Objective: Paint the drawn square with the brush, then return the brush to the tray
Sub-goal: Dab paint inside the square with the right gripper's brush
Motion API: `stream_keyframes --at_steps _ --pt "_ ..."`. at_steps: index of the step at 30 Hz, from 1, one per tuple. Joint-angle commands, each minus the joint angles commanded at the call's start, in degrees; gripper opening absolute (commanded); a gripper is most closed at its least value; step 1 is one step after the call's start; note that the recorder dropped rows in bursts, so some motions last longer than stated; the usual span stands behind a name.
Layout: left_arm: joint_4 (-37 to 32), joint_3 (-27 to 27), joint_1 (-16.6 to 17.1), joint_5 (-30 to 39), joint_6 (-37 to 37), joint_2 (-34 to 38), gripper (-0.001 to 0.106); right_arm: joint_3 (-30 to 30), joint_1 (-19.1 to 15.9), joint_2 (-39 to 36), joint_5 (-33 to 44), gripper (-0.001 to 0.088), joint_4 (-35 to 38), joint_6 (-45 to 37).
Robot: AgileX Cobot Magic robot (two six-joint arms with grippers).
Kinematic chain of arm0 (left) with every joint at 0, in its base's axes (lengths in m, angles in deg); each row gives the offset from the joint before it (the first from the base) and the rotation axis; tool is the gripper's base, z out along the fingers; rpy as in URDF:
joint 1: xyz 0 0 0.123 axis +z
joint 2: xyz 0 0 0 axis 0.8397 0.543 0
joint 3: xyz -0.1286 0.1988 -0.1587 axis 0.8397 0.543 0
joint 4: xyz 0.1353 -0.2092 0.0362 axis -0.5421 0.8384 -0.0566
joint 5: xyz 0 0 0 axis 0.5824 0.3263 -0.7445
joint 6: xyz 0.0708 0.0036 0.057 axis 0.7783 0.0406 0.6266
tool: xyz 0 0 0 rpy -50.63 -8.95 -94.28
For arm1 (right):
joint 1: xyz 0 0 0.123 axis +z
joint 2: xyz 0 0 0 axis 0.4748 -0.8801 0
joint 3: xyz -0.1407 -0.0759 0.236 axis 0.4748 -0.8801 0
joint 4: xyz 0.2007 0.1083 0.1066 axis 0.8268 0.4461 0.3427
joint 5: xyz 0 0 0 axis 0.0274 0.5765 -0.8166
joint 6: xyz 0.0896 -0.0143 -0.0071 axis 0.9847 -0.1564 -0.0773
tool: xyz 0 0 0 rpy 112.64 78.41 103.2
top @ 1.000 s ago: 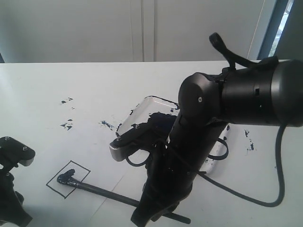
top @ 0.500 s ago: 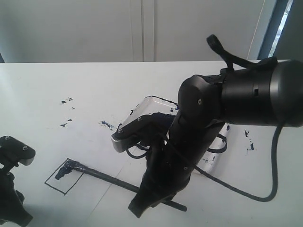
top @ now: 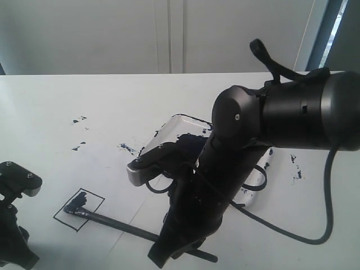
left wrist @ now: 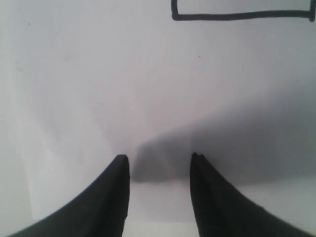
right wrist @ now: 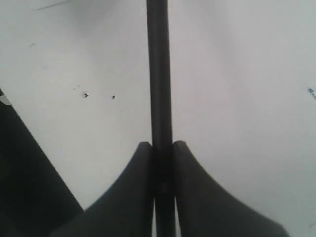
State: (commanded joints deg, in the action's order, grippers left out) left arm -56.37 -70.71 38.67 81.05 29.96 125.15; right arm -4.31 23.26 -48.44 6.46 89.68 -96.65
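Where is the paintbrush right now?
In the exterior view the brush slants across the lower left, tip inside the drawn square, handle pinched by the right gripper.

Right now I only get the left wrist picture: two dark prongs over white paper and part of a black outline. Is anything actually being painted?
Observer: Yes. The exterior view shows a long thin black brush with its dark tip inside the small black-outlined square, which holds only one small dark patch.
Operator: Who holds it?
Observer: The right hand, shut on the shaft, as the right wrist view shows.
Operator: Where is the paint kept?
Observer: In a shallow clear tray smeared blue-black, partly hidden by the right arm.
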Motion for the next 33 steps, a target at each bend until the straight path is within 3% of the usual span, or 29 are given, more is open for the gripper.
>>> stream_keyframes --at_steps 25,33 --pt "0.0 0.0 0.0 0.1 0.0 0.0 0.045 0.0 0.0 -1.8 -7.8 0.0 -7.3 6.3" --pt "0.0 0.0 0.0 0.1 0.0 0.0 0.045 0.0 0.0 -1.8 -6.4 0.0 -7.5 6.8"
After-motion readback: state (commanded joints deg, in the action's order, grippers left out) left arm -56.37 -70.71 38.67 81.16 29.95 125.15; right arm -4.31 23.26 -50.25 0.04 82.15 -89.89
